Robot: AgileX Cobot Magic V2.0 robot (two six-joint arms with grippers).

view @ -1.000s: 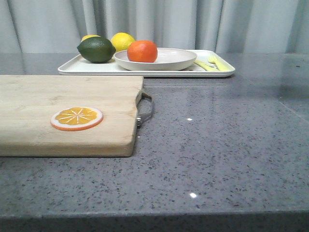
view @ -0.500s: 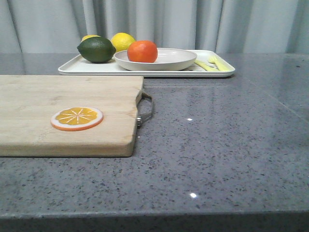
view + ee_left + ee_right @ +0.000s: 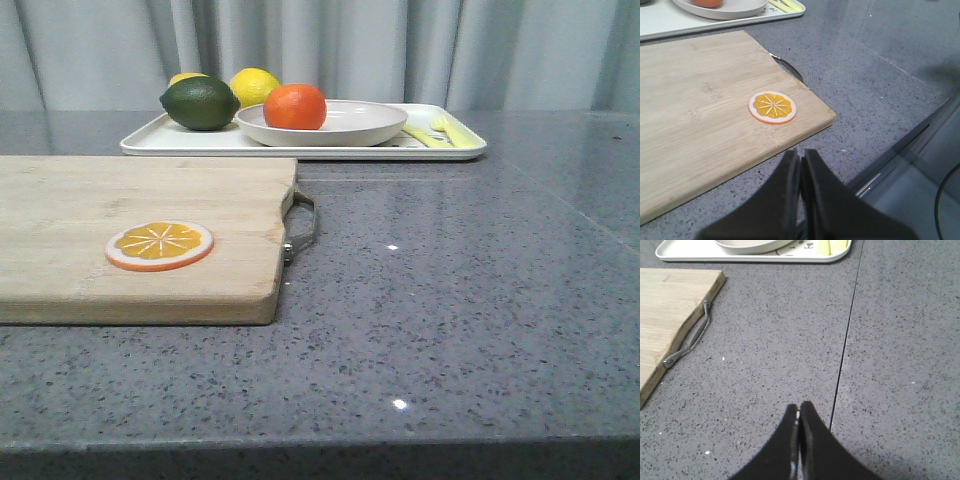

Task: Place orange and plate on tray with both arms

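Note:
The orange rests in the off-white plate, and the plate sits on the white tray at the back of the table. The same plate and orange show at the edge of the left wrist view, and the plate and tray show in the right wrist view. My left gripper is shut and empty near the table's front edge, by the cutting board's corner. My right gripper is shut and empty over bare countertop. Neither gripper shows in the front view.
A wooden cutting board with a metal handle lies front left, with a flat orange slice on it. On the tray also stand a green avocado, a yellow lemon and yellow cutlery. A curtain hangs behind.

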